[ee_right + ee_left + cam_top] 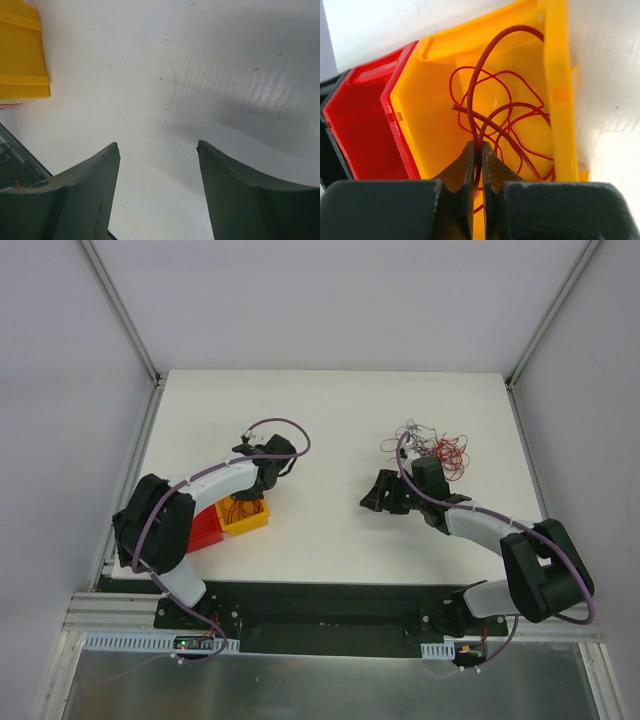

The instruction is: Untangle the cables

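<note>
Delivering a freed strand, by the look of it: pinching one red wire (485,65) tight in the closed left fingers (479,159), holding it over the yellow bin (561,100) and the other red wires coiled inside, just beside the red bin (365,125). Hovering the right fingers (158,145) wide apart, gripping nothing, over bare worktop (330,410) near the tangle (437,446) at the far right. Next, probably: parting the left fingers and letting the wire drop, then reaching the right fingers into the tangle for one strand, avoiding dragging the rest.
</note>
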